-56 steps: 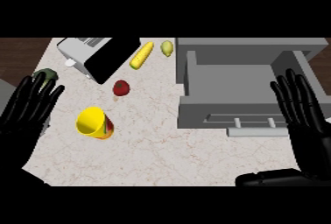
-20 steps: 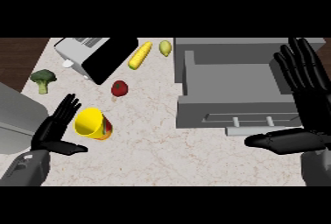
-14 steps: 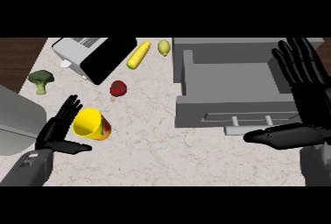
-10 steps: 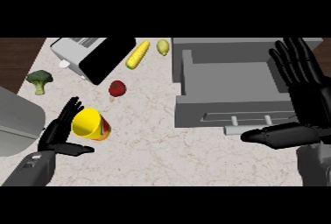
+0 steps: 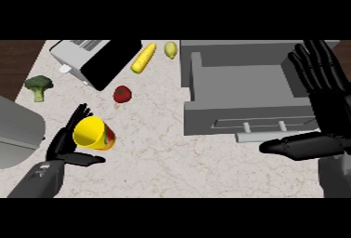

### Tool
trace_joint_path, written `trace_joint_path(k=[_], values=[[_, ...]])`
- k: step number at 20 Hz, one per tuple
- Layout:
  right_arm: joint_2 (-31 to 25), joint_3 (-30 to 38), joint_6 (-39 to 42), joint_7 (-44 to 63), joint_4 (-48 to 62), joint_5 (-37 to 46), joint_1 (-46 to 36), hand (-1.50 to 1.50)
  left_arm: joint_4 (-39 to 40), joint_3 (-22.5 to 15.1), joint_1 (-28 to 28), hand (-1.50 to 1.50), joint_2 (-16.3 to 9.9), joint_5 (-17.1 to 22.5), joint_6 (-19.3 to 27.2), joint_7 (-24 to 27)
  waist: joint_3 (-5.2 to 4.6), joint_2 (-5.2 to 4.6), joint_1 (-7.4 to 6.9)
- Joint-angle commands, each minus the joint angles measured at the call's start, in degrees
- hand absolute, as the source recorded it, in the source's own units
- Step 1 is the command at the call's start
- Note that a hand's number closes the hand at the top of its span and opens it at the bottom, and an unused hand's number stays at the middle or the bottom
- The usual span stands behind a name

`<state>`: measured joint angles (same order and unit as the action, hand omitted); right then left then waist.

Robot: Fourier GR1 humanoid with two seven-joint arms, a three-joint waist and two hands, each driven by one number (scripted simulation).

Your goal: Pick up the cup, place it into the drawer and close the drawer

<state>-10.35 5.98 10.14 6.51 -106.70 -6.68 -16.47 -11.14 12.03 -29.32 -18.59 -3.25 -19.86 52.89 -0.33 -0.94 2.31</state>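
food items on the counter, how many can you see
4. A broccoli at the far left edge, a red tomato near the toaster, a corn cob and a small yellow-green fruit at the top. Others could be hidden.

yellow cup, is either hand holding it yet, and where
Nothing is held. The left hand is open beside the yellow cup, fingers straight behind it, thumb below. The right hand is open by the drawer.
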Motion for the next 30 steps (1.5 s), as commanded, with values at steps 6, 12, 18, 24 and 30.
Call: trace_joint_path(k=[6, 12, 18, 24, 30], values=[[-0.62, 0.54, 0.41, -0.52, 2.94, 0.28, -1.68, -1.5, 1.52, -1.04, -1.93, -1.5, 3.61, -1.42, -3.49, 5.82, -0.04, -0.31, 0.06], [-0.21, 0.26, 0.32, -0.22, 1.21, 0.07, -0.23, -1.5, 1.2, -0.15, -3.41, 1.5, 3.13, 0.79, -15.22, 3.59, -0.03, -0.12, -0.04], [-1.41, 1.86, 0.06, 1.0, 1.2, -0.37, -1.33, -1.5, -3.67, -0.27, -1.25, 1.5, 5.33, -1.19, 4.75, 13.74, -0.03, -0.14, 0.07], [-1.42, 1.53, 0.51, 1.11, 1.94, -0.48, -1.4, -1.5, -4.06, 6.54, 1.31, 1.5, 7.17, 3.7, 16.87, 17.2, -0.01, -0.04, -0.79], [-1.96, 2.29, 0.67, 3.66, -3.3, -2.07, 1.57, -1.5, -7.75, 9.63, -1.99, 1.5, 12.26, 8.03, 13.05, 17.74, 0.16, 0.74, -0.86]])
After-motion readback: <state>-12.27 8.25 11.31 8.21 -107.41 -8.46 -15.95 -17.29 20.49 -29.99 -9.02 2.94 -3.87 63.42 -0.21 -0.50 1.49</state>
